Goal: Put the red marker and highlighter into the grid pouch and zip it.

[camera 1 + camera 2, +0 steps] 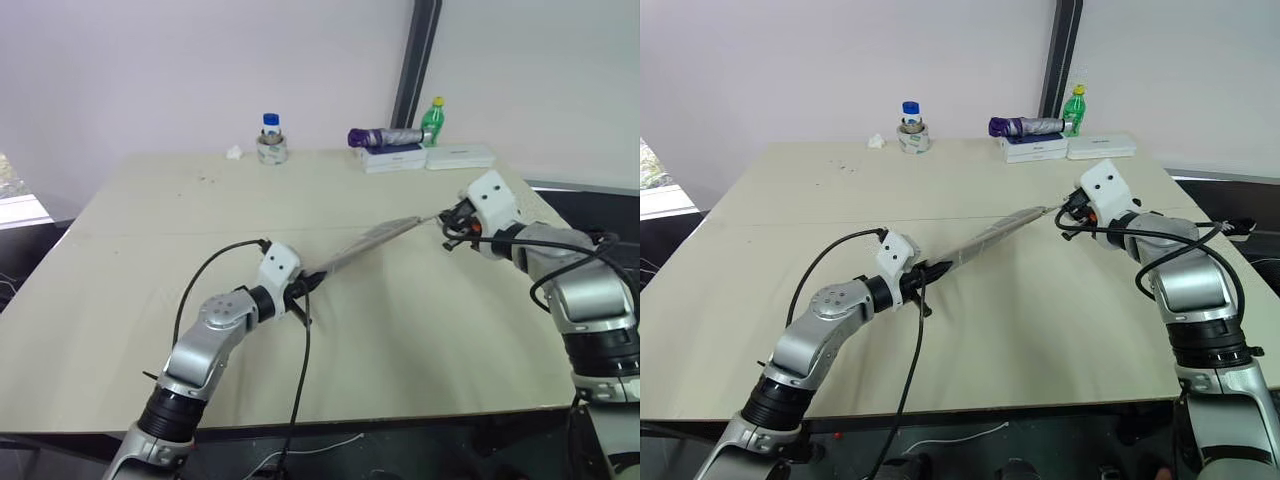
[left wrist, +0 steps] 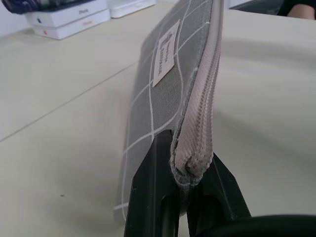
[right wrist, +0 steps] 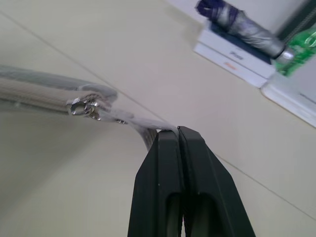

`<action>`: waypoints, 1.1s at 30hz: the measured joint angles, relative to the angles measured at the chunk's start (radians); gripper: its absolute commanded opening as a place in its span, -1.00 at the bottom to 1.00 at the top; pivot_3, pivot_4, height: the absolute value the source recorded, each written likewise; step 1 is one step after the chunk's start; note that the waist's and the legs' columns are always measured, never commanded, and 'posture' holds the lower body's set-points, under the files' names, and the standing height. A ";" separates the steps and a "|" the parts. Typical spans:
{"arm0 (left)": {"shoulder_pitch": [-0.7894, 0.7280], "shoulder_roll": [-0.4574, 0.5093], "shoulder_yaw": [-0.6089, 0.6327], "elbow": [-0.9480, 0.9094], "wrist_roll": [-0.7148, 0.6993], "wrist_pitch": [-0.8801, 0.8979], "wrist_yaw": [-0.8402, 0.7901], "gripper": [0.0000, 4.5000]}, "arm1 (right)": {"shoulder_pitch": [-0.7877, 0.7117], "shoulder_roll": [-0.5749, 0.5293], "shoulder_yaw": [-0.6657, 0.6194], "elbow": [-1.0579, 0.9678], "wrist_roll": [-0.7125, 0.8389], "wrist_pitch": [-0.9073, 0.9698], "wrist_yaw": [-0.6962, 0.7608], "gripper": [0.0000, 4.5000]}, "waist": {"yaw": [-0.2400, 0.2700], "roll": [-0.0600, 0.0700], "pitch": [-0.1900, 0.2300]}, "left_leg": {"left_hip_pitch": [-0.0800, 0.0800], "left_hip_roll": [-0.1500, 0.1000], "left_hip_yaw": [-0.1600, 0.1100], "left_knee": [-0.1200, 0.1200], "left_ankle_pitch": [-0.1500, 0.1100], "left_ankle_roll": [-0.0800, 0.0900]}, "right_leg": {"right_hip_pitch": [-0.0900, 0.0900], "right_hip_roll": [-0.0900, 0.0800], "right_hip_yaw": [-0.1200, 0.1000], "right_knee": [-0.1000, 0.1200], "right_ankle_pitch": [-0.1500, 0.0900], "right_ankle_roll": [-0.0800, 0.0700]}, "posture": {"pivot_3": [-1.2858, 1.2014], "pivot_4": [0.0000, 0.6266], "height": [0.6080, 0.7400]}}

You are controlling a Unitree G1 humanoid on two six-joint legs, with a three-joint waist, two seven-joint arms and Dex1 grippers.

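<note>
Left gripper [image 1: 923, 276]: pinching one end of the grid pouch [image 1: 985, 240] between its black fingers [image 2: 148, 197], near the middle of the tabletop [image 1: 1040, 330].
Grid pouch: hanging stretched above the tabletop's centre between the two grippers, edge up, its zipper [image 2: 205, 98] closed along the top and its white label [image 2: 165, 52] facing sideways.
Right gripper [image 3: 178, 132]: fingers pressing together on the fabric strap at the pouch's far end, toward the right edge.
Far edge: a small jar [image 1: 271, 140], a folded umbrella [image 1: 385, 137] on white boxes [image 1: 395, 157], and a green bottle [image 1: 432, 120] are sitting there.
</note>
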 measured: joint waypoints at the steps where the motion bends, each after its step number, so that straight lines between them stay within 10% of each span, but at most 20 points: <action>1: 0.003 0.009 0.001 0.000 0.008 -0.015 0.001 -1.00 | 0.017 -0.004 -0.005 -0.015 0.019 0.013 0.025 -0.36 | 0.001 0.000 0.000 | 0.000 0.000 0.000 0.000 0.000 0.000 | 0.000 0.000 0.000 0.000 0.000 0.000 | 0.03 -0.52 0.96; 6: 0.006 0.037 -0.004 0.008 0.058 -0.067 0.001 -1.00 | 0.162 -0.050 0.002 -0.154 0.058 -0.002 0.143 0.76 | 0.002 0.000 0.000 | 0.000 0.000 0.000 0.000 0.000 0.000 | 0.000 0.000 0.000 0.000 0.000 0.000 | 0.03 -0.52 0.96; 9: 0.012 0.045 -0.005 0.012 0.073 -0.082 -0.005 -1.00 | 0.228 -0.076 0.005 -0.202 0.065 -0.013 0.188 0.76 | 0.000 0.000 0.000 | 0.000 0.000 0.000 0.001 0.000 0.000 | 0.000 0.000 0.000 0.000 0.000 0.000 | 0.03 -0.52 0.96; 12: 0.022 0.059 -0.007 0.012 0.081 -0.087 -0.019 -0.55 | 0.259 -0.090 -0.003 -0.218 0.075 -0.021 0.212 0.79 | -0.001 0.000 0.000 | 0.000 0.000 0.000 0.001 0.000 0.000 | 0.001 0.000 0.000 0.000 0.000 0.000 | 0.03 -0.52 0.96; 19: 0.068 0.094 0.004 0.007 0.060 -0.054 -0.066 0.99 | 0.281 -0.104 -0.012 -0.204 0.074 -0.049 0.222 0.79 | 0.003 0.000 0.000 | 0.000 0.000 0.000 0.001 0.000 0.000 | 0.000 0.000 0.000 0.000 0.000 0.000 | 0.03 -0.52 0.96; 33: 0.325 0.234 0.342 -0.103 -0.105 0.092 -0.079 0.99 | 0.304 -0.065 -0.124 -0.096 0.090 -0.172 0.188 0.79 | 0.004 0.000 0.000 | 0.001 0.001 0.000 0.001 0.000 0.000 | 0.001 0.000 0.000 0.000 0.000 0.000 | 0.03 -0.52 0.96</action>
